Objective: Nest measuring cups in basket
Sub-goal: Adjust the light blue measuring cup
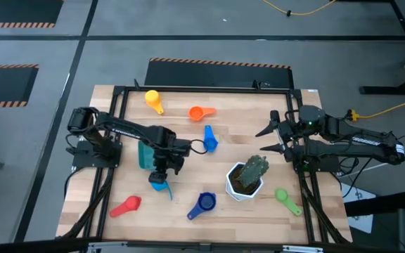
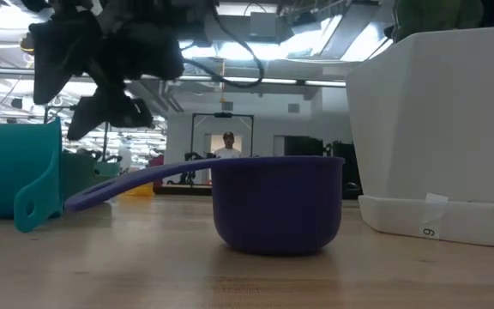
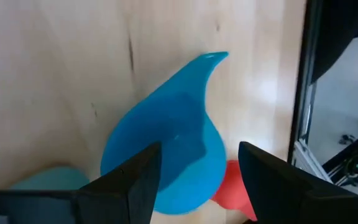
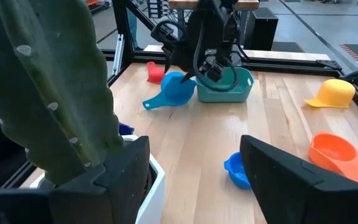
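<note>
A light blue measuring cup [image 1: 160,185] lies tipped on the table beside the teal basket [image 1: 146,154], with its handle [image 3: 213,59] toward the near edge. My left gripper [image 3: 199,149] hangs open just above it, pointing steeply down, one finger over each side of the bowl and touching nothing. Other measuring cups lie scattered: yellow [image 1: 153,100], orange [image 1: 201,112], blue [image 1: 209,138], dark blue [image 1: 202,204], red [image 1: 126,206] and green [image 1: 287,199]. My right gripper [image 1: 261,140] waits open in the air at the table's right side.
A white pot with a green plant [image 1: 246,179] stands right of centre, close below my right gripper. The dark blue cup [image 2: 277,202] fills the low view's middle. A black frame [image 1: 118,140] runs round the table top.
</note>
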`<state>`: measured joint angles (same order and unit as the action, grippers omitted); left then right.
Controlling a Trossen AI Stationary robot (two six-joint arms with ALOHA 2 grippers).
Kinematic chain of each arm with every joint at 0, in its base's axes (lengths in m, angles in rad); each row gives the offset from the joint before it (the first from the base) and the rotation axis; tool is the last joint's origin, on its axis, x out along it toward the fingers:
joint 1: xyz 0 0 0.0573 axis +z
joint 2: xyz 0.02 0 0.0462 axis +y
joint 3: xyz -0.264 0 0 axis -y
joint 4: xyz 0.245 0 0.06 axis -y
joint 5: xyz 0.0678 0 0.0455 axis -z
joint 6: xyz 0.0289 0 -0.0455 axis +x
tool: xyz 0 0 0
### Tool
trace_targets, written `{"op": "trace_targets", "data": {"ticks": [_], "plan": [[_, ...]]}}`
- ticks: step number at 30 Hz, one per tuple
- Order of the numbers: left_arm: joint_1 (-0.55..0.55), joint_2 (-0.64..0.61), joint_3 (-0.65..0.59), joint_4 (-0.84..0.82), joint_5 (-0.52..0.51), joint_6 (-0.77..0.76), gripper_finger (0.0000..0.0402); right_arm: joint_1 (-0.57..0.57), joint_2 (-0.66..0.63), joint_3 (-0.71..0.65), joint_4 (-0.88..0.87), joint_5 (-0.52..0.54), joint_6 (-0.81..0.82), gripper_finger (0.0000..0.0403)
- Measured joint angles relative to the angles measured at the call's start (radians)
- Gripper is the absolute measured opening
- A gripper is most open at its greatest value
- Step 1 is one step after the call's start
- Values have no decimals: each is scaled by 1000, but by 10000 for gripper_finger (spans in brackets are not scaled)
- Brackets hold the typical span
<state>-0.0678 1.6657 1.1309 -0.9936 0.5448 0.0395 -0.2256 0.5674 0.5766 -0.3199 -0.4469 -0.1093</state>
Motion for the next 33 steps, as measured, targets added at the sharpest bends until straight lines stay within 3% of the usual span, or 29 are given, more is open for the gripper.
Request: {"op": "trace_targets", "data": {"ticks": [22,33], "plan": [[-8,96,0,-37,15,18,207,0,0,0,-1,-1,2,255],[-8,95,-1,-3,-50,-90,207,0,0,0,-2,-1,1,255]]}}
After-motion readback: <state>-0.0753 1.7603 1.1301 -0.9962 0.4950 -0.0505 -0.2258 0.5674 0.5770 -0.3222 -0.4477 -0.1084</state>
